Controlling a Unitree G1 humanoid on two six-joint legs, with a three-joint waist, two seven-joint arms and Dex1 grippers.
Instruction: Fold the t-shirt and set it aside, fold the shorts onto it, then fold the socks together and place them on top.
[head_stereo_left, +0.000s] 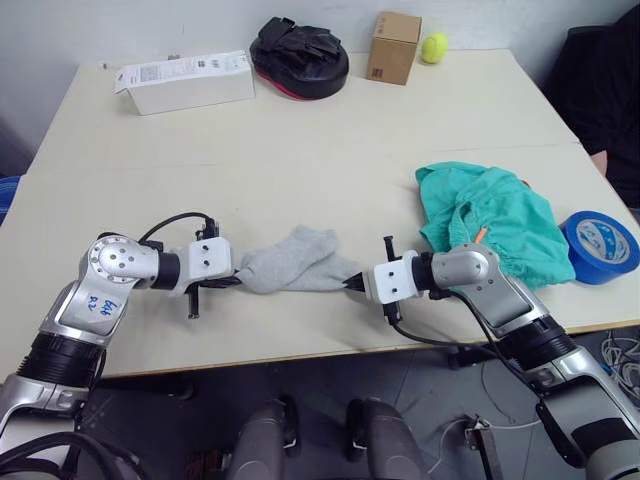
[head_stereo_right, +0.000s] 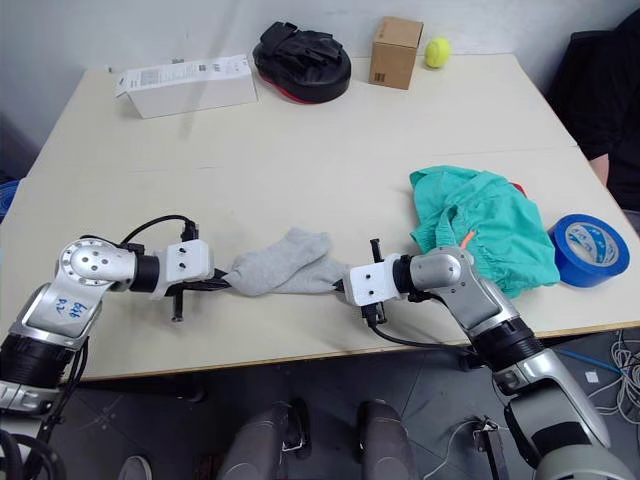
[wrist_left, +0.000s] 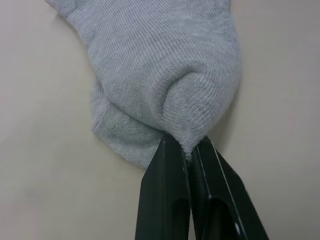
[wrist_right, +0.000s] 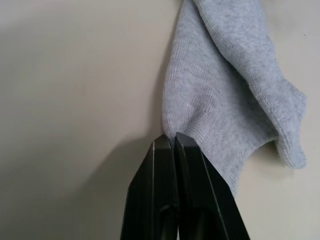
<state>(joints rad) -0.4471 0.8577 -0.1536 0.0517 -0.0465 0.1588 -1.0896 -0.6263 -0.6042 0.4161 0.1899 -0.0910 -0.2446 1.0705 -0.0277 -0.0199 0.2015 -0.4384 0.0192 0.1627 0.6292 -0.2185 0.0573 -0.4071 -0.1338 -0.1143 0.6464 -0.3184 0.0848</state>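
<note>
Beige table (head_stereo_left: 300, 150) carries teal shorts (head_stereo_left: 500, 225) bunched at the right, probably over the t-shirt. Grey socks (head_stereo_left: 295, 262) lie near the front edge, the left gripper (head_stereo_left: 238, 281) and right gripper (head_stereo_left: 352, 284) each clamped on one end. Sock-folding is underway; next, bring the ends together.

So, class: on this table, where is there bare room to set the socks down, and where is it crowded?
Free: the wide middle of the table, between the white box and the socks; also the left edge. Crowded: the right side, with the shorts and blue tape roll, and the far edge's objects.
</note>
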